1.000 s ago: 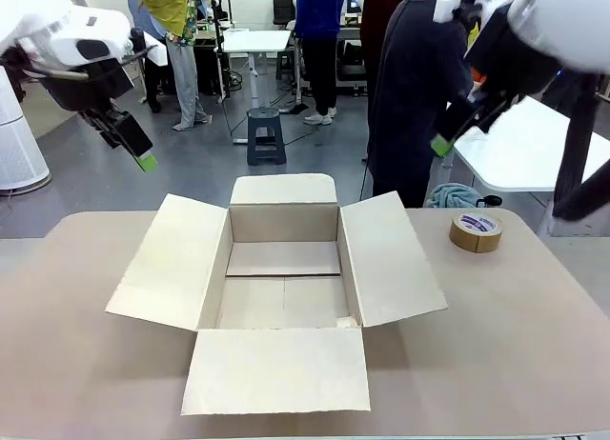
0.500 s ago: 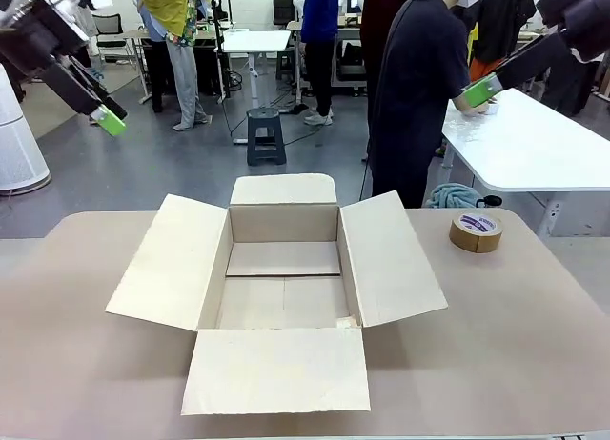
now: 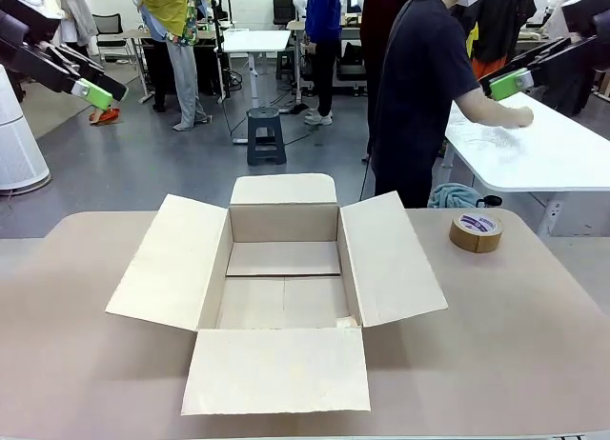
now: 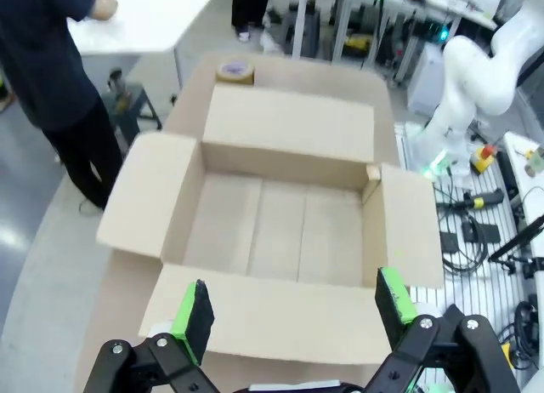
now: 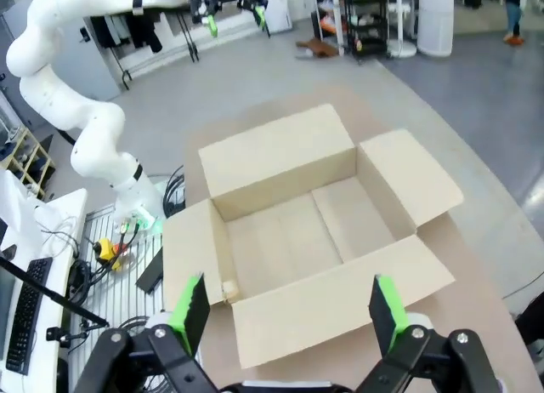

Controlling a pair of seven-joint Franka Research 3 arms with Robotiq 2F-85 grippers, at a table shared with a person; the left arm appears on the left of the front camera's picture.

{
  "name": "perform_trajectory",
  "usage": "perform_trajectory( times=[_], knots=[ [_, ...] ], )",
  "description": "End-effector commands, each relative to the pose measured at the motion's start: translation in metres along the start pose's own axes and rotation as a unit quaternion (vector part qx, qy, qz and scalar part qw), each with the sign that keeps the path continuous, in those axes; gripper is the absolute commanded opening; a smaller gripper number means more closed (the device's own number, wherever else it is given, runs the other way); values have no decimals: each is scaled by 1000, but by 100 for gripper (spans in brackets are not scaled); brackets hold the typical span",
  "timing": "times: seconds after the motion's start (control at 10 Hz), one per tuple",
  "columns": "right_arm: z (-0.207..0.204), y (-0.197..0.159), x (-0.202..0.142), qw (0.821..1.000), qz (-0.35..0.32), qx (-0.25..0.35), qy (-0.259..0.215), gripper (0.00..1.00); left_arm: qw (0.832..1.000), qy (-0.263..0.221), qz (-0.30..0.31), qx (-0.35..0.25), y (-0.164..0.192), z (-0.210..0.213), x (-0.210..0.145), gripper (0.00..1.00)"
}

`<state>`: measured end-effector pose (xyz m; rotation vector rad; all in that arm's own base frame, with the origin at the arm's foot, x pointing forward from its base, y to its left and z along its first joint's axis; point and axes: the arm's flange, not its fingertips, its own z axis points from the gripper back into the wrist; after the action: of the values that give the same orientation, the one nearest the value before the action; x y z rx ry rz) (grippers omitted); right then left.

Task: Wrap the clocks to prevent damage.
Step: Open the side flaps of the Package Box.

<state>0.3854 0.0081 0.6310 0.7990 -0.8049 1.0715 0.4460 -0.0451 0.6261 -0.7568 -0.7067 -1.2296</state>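
Open box (image 3: 284, 288) at centre, tape (image 3: 476, 231) right, person (image 3: 419, 97) behind; left gripper (image 4: 293, 304) and right gripper (image 5: 287, 312) both wide, empty, in upper corners.

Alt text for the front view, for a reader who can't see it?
An open cardboard box, flaps spread, sits on the table, a tape roll to its right. The left hand and right hand hang open, high in the upper corners. Beyond, a person in a dark shirt faces a white side table.
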Motion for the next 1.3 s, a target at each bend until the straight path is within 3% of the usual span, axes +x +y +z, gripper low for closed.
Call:
perform_trajectory(
  times=[0.0,0.2,0.4,0.5,1.2],
  knots=[
    [-2,2,-16,999,19,4,-39,100,999,-47,-19,-16,-10,0,-15,100],
    [2,0,-23,999,14,5,-43,100,997,-67,-25,-24,-12,15,-24,100],
    [-1,-2,-22,1000,-2,-20,-21,100,998,-60,-16,23,-18,17,-25,100],
    [9,0,-22,999,6,-2,-36,100,998,-58,-13,-17,-9,15,-23,100],
    [9,0,-22,999,6,-2,-36,100,998,-58,-13,-17,-9,15,-23,100]
  ],
)
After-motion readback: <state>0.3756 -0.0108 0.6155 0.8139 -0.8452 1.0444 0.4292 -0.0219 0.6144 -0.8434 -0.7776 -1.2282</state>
